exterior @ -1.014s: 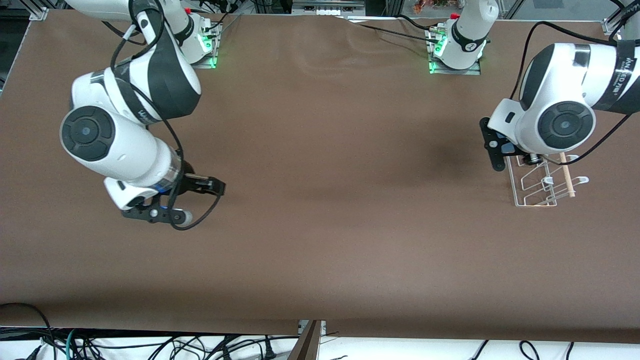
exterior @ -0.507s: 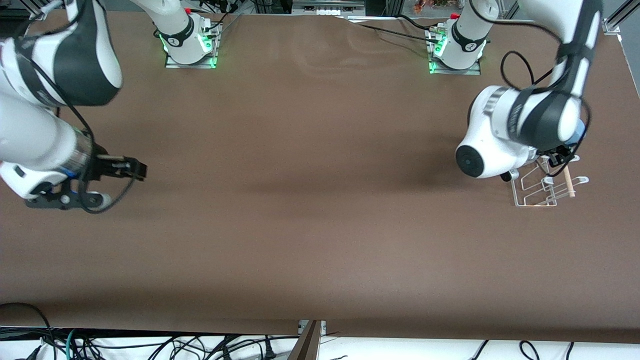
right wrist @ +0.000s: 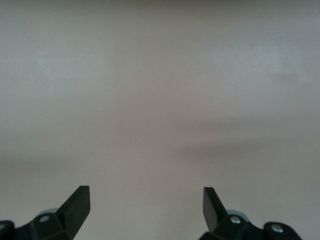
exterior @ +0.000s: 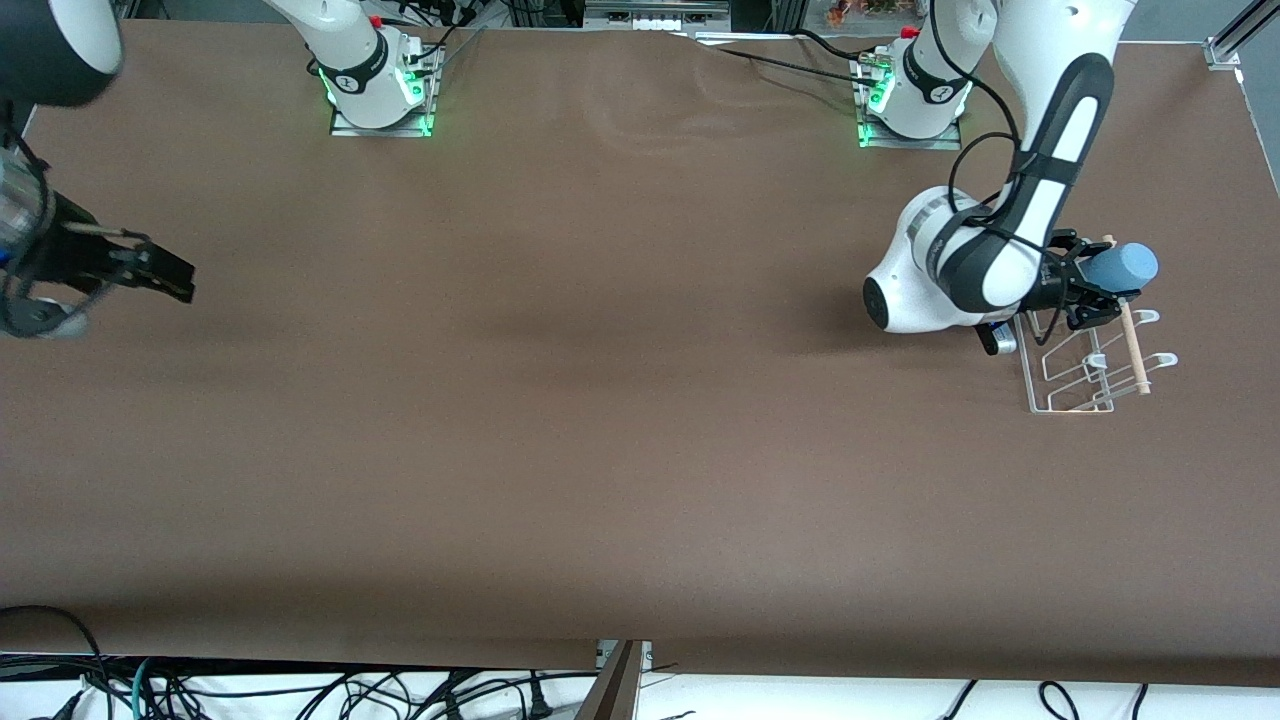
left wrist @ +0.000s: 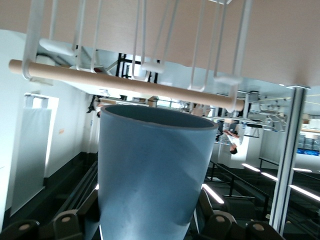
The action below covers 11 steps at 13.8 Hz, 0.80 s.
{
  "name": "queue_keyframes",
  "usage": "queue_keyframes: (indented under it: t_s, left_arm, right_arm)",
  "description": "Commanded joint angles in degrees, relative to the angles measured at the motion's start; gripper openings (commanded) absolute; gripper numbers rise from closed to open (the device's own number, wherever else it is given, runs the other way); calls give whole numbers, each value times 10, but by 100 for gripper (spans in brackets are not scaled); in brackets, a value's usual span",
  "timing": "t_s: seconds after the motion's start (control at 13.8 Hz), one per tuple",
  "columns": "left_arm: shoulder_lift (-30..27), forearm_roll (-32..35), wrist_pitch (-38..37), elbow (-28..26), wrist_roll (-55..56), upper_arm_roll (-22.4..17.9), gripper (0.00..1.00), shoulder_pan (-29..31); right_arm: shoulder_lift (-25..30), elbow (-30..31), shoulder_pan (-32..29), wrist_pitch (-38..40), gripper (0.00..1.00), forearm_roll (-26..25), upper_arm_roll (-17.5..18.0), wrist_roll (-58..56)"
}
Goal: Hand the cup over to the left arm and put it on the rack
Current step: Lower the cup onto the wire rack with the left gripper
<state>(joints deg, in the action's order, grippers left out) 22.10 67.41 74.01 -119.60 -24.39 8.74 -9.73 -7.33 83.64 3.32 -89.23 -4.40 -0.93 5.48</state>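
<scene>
Your left gripper point(exterior: 1092, 285) clamps the cup point(exterior: 1122, 266) sideways over the rack point(exterior: 1085, 365), lining its mouth toward the dowel point(left wrist: 125, 84); the right gripper point(right wrist: 146, 204) moves away, fingers spread, empty.

One cup point(exterior: 1122, 266), one rack point(exterior: 1090, 365), two arms.

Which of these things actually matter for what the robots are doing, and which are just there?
Part of the job:
cup, held by left gripper
rack with wooden dowel
right gripper, open, moving away

Just there:
brown table
floor cables
</scene>
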Motion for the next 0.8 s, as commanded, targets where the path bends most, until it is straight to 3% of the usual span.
queue_keyframes:
  t_s: [0.0, 0.72]
  left_arm:
    - [-7, 38, 14, -20, 28, 0, 4, 4]
    - [36, 78, 17, -27, 101, 0, 5, 13]
  right_arm:
    - [46, 60, -41, -19, 100, 15, 40, -6]
    - [31, 43, -39, -22, 100, 11, 45, -57]
